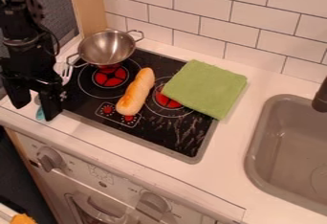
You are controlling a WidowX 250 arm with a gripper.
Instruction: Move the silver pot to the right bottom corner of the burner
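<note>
The black gripper (36,104) hangs at the left, over the counter by the stove's left front corner, its two fingers spread apart with nothing held between them. The silver pot (106,49), a round metal bowl shape with two loop handles, stands upright at the back left of the black burner top (167,140), to the right of and behind the gripper. Part of the pot's base covers the rear edge of the left red ring.
A bread loaf (136,92) lies across the stove's middle. A folded green cloth (205,88) covers its right rear part. A white and teal spatula lies beside the gripper. The sink (254,163) is at the right, and a tiled wall rises behind.
</note>
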